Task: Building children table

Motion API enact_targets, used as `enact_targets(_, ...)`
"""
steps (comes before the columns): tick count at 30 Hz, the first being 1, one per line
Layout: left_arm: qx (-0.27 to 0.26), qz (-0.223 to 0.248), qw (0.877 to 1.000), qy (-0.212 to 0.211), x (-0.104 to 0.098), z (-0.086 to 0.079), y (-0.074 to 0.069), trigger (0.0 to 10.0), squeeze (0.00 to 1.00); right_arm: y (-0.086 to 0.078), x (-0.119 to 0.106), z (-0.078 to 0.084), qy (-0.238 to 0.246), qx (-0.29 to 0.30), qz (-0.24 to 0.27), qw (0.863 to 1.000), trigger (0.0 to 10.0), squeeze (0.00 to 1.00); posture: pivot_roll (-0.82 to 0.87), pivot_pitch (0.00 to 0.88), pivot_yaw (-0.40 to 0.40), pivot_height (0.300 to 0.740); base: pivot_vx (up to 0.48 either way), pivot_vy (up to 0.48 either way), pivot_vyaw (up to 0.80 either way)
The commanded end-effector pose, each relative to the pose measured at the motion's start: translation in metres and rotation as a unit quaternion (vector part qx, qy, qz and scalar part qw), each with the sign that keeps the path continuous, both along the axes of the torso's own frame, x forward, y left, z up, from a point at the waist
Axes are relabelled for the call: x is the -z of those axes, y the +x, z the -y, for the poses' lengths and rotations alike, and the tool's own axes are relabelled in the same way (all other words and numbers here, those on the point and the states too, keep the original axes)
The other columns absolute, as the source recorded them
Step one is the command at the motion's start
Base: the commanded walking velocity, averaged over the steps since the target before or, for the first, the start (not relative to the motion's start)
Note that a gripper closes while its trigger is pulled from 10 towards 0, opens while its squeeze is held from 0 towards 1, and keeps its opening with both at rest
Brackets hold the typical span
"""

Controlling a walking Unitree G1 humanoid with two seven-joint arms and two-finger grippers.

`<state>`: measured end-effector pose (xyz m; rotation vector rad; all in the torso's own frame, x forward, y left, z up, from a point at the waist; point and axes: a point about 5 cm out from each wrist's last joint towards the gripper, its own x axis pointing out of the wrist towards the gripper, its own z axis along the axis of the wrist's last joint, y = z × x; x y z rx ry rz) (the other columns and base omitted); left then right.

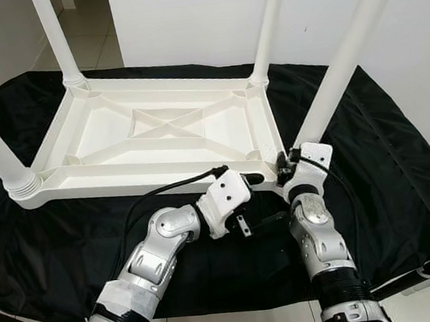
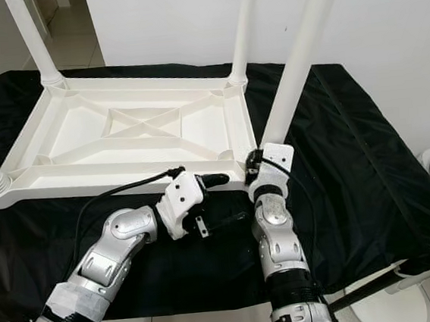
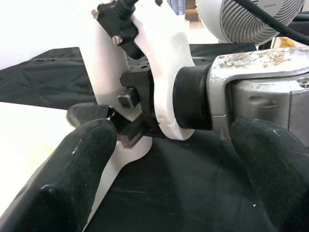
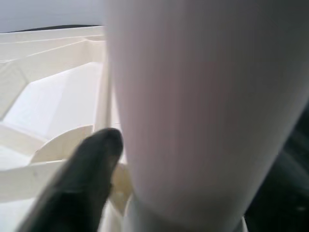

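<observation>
A white plastic children's table [image 1: 126,186] lies upside down on a black cloth, its legs pointing up. The near right leg [image 1: 343,65] stands in its corner socket. My right gripper [image 1: 283,171] is at the base of that leg, open, not gripping it; in the right wrist view one black finger [image 4: 82,179] lies against the leg [image 4: 207,106], and the other finger is hidden. My left gripper [image 1: 261,201] is open just in front of the same corner. Its fingers [image 3: 72,183] point toward my right wrist [image 3: 193,92] without holding anything.
The black cloth [image 1: 400,181] covers the low work surface and ends close to my body. A white wall [image 1: 186,19] stands behind, with tiled floor at the back left. A fan [image 3: 251,19] is off to the right.
</observation>
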<state>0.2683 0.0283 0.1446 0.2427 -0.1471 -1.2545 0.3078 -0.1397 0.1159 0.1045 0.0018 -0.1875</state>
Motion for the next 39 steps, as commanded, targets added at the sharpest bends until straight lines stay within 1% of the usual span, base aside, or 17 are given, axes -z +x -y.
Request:
enact_targets(1, 0.011, 0.0, 1.0, 0.002, 0.0, 0.002, -0.003, 10.0, 0.0, -0.002, -0.004, 0.001, 0.008, -0.008, 0.012, 1.0, 10.0, 1.0, 0.06, 0.0, -0.065, 0.74, 0.0, 0.0, 0.0)
enact_targets(6, 0.011, 0.0, 1.0, 0.002, 0.0, 0.003, -0.004, 10.0, 0.0, -0.007, -0.006, 0.009, 0.0, -0.034, 0.024, 0.999, 10.0, 1.0, 0.05, 0.0, -0.069, 0.74, 0.0, 0.0, 0.0)
enact_targets(7, 0.011, 0.0, 1.0, 0.001, 0.0, 0.003, -0.004, 10.0, 0.0, -0.009, -0.006, 0.016, -0.011, -0.061, 0.028, 0.998, 10.0, 0.0, 0.05, 0.0, -0.069, 0.74, 0.0, 0.0, 0.0)
enact_targets(9, 0.011, 0.0, 1.0, 0.001, 0.0, 0.003, -0.004, 10.0, 0.0, -0.009, -0.006, 0.016, -0.011, -0.061, 0.028, 0.998, 10.0, 0.0, 0.05, 0.0, -0.069, 0.74, 0.0, 0.0, 0.0)
enact_targets(11, 0.011, 0.0, 1.0, 0.0, 0.0, 0.004, -0.004, 10.0, 0.0, -0.01, -0.006, 0.027, -0.033, -0.111, 0.031, 0.993, 10.0, 0.0, 0.05, 0.0, -0.069, 0.74, 0.0, 0.0, 0.0)
enact_targets(13, 0.011, 0.0, 1.0, 0.0, 0.0, 0.004, -0.004, 10.0, 0.0, -0.01, -0.006, 0.027, -0.033, -0.111, 0.031, 0.993, 10.0, 0.0, 0.05, 0.0, -0.069, 0.74, 0.0, 0.0, 0.0)
enact_targets(14, 0.011, -0.001, 1.0, 0.0, 0.0, 0.004, -0.004, 10.0, 0.0, -0.009, -0.007, 0.033, -0.042, -0.137, 0.032, 0.989, 10.0, 0.0, 0.05, 0.0, -0.065, 0.74, 0.0, 0.0, 0.0)
enact_targets(17, 0.009, 0.0, 1.0, -0.001, -0.001, 0.004, -0.002, 10.0, 0.0, 0.0, -0.012, 0.046, -0.091, -0.253, 0.032, 0.963, 10.0, 0.0, 0.05, 0.0, -0.061, 0.74, 0.0, 0.0, 0.0)
enact_targets(19, 0.009, 0.0, 1.0, -0.001, -0.001, 0.004, -0.002, 10.0, 0.0, 0.0, -0.012, 0.046, -0.091, -0.253, 0.032, 0.963, 10.0, 0.0, 0.05, 0.0, -0.061, 0.74, 0.0, 0.0, 0.0)
enact_targets(22, 0.004, 0.002, 1.0, -0.001, -0.002, 0.003, -0.001, 10.0, 0.0, 0.006, -0.016, 0.048, -0.104, -0.313, 0.029, 0.943, 10.0, 0.0, 0.06, 0.002, -0.064, 0.74, 0.0, 0.0, 0.0)
enact_targets(23, 0.004, 0.002, 1.0, -0.001, -0.002, 0.003, -0.001, 10.0, 0.0, 0.006, -0.016, 0.048, -0.104, -0.313, 0.029, 0.943, 10.0, 0.0, 0.06, 0.002, -0.064, 0.74, 0.0, 0.0, 0.0)
enact_targets(24, 0.001, 0.003, 1.0, -0.001, -0.002, 0.002, 0.0, 10.0, 0.0, 0.012, -0.018, 0.049, -0.107, -0.337, 0.023, 0.935, 10.0, 0.0, 0.06, 0.002, -0.064, 0.74, 0.0, 0.0, 0.0)
enact_targets(25, 0.001, 0.003, 1.0, -0.001, -0.002, 0.002, 0.0, 10.0, 0.0, 0.012, -0.018, 0.049, -0.107, -0.337, 0.023, 0.935, 10.0, 0.0, 0.06, 0.002, -0.064, 0.74, 0.0, 0.0, 0.0)
enact_targets(27, -0.001, 0.003, 1.0, -0.001, -0.003, 0.001, 0.0, 10.0, 0.0, 0.016, -0.018, 0.047, -0.12, -0.375, 0.009, 0.919, 10.0, 0.0, 0.07, 0.003, -0.061, 0.74, 0.0, 0.0, 0.0)
enact_targets(32, -0.002, 0.003, 1.0, -0.001, -0.003, 0.0, 0.0, 10.0, 0.0, 0.017, -0.017, 0.045, -0.125, -0.402, 0.002, 0.907, 10.0, 0.0, 0.07, 0.003, -0.061, 0.74, 0.0, 0.0, 0.0)
enact_targets(33, -0.001, 0.004, 1.0, 0.0, -0.003, 0.0, 0.0, 10.0, 0.0, 0.018, -0.014, 0.045, -0.126, -0.415, -0.006, 0.901, 0.0, 0.0, 0.07, 0.003, -0.058, 0.74, 0.0, 0.0, 0.0)
enact_targets(39, 0.0, 0.004, 1.0, 0.0, -0.003, 0.0, 0.0, 10.0, 0.0, 0.02, -0.007, 0.051, -0.111, -0.426, -0.025, 0.898, 0.0, 0.0, 0.06, 0.007, -0.05, 0.74, 0.0, 0.0, 0.0)
